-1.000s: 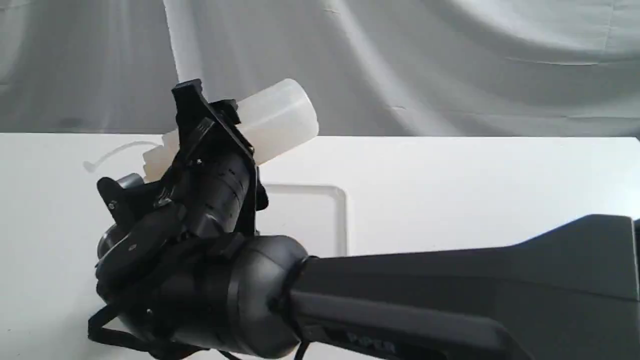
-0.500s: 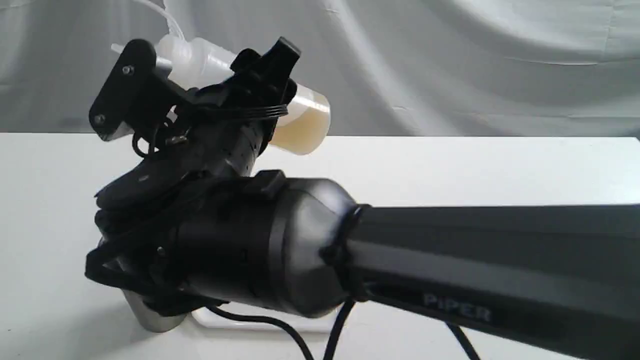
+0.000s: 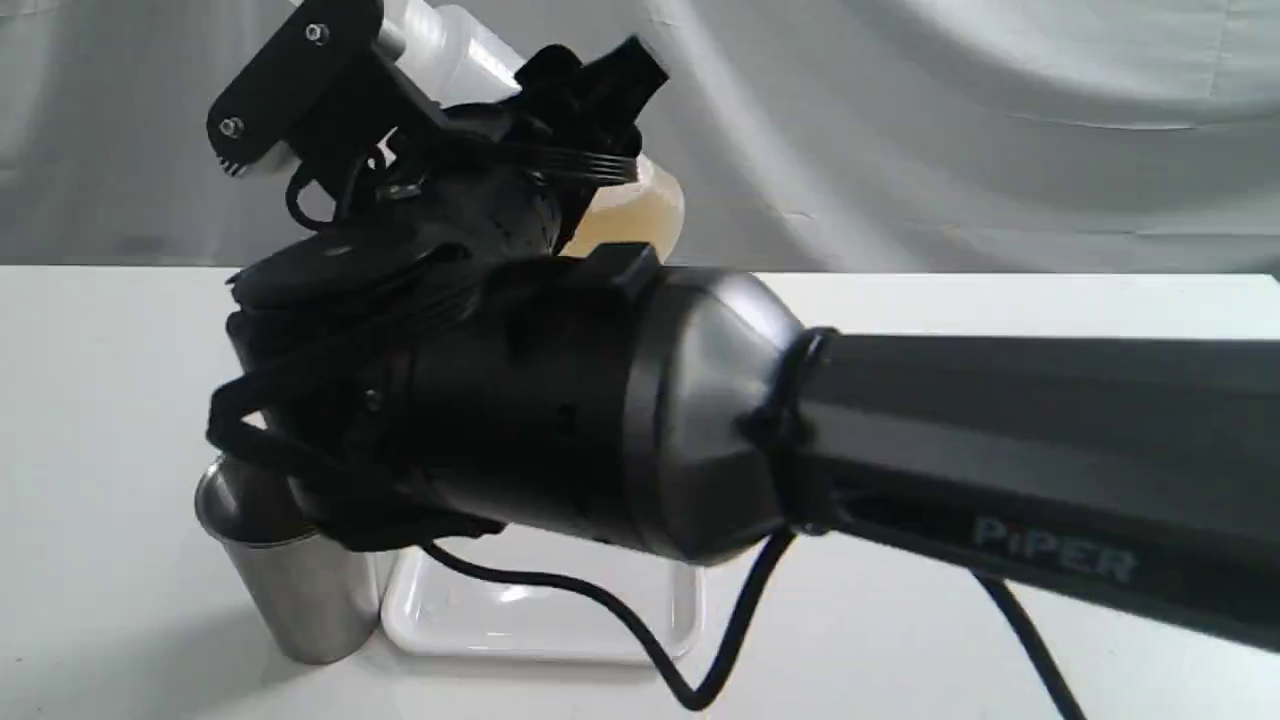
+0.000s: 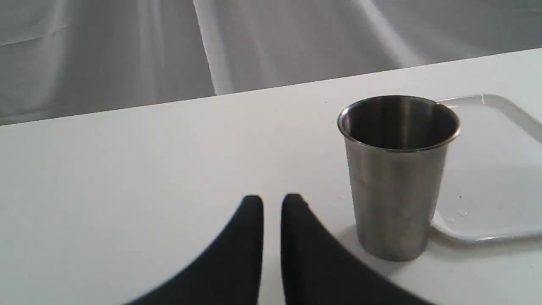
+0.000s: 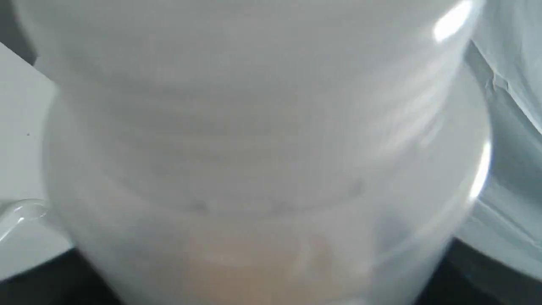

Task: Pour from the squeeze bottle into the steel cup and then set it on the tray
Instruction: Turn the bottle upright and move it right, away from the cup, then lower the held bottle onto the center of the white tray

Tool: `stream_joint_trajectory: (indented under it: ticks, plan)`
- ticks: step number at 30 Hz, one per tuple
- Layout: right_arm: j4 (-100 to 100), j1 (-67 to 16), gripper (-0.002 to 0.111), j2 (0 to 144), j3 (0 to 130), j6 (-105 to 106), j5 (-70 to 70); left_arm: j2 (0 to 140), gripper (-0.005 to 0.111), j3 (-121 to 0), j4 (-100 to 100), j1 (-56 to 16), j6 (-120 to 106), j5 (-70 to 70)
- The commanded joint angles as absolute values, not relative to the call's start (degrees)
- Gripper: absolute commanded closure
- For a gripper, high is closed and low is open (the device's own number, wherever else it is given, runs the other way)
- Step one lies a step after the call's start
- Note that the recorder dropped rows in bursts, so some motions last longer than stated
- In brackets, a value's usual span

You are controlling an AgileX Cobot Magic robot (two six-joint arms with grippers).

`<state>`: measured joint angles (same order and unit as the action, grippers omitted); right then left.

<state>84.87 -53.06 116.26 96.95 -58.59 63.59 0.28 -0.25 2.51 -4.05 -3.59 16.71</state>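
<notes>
The thick black right arm (image 3: 1000, 450) reaches across the front of the white table (image 3: 1000, 330) and blocks a good part of it. It covers the back of the tray (image 3: 540, 620) and part of the steel cup's (image 3: 300, 590) rim, and a black cable (image 3: 620, 630) loops down over the tray. Grey cloth (image 3: 950, 120) hangs behind. The cup stands upright on the table, just beside the tray's long edge.

Half a second ago the arm hung lower and hid nearly all of the cup. It has since lifted, and the bottle has swung nearer to upright.

The right gripper (image 3: 440, 70) is clamped around the squeeze bottle (image 3: 640, 210), high above the cup. The nozzle end points up and out of the picture, and the base sticks out below the fingers with amber liquid pooled in it. The left gripper (image 4: 272, 199) sits low near the cup, its fingers drawn almost together on nothing.
</notes>
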Motion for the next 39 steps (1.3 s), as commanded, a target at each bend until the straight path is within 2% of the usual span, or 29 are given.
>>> stream_joint_trajectory:
  ticks: [1, 8, 15, 20, 39]
  plan:
    - [87.00, -52.61, 0.051, 113.16, 95.42, -58.94, 63.39, 0.00, 0.098, 0.00, 2.54, -4.23, -3.49, 16.34]
    - [86.91, -52.61, 0.051, 107.91, 88.65, -58.94, 62.24, 0.00, 0.098, 0.00, 2.54, -4.23, -3.49, 16.34]
    - [86.78, -52.39, 0.051, 101.43, 80.71, -65.29, 51.87, 0.00, 0.098, 0.00, 2.54, -4.23, -3.49, 16.34]
    - [85.81, -50.04, 0.051, 96.68, 75.65, -72.20, 44.95, 0.00, 0.098, 0.00, 2.54, -4.23, -3.49, 16.34]
    - [81.65, -41.81, 0.051, 89.46, 67.18, -85.37, 37.63, 0.00, 0.098, 0.00, 2.54, -4.23, -3.49, 16.34]
